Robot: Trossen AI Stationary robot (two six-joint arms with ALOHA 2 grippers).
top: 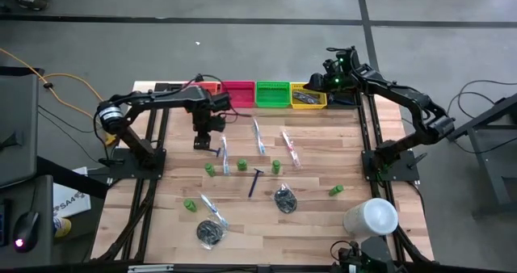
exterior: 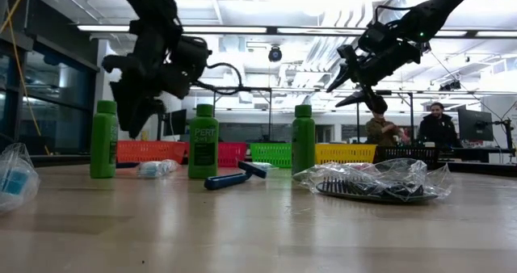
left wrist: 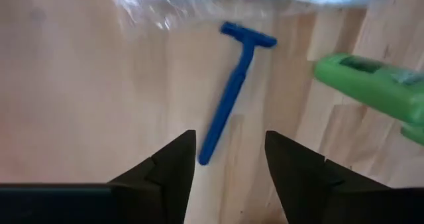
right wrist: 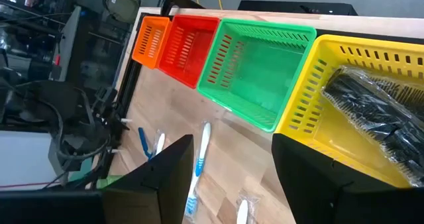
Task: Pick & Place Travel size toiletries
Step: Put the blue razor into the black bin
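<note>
Blue razor (left wrist: 233, 91) lies flat, head pointing away from left pincer (left wrist: 228, 159).

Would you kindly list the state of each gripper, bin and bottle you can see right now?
left gripper: fingers open, empty, above the blue razor
right gripper: fingers open, empty, over the bins
yellow bin: holds dark wrapped combs
green bin: empty
red bin: looks empty
three green bottles in low view: upright
green bottle near left gripper: upright
</note>
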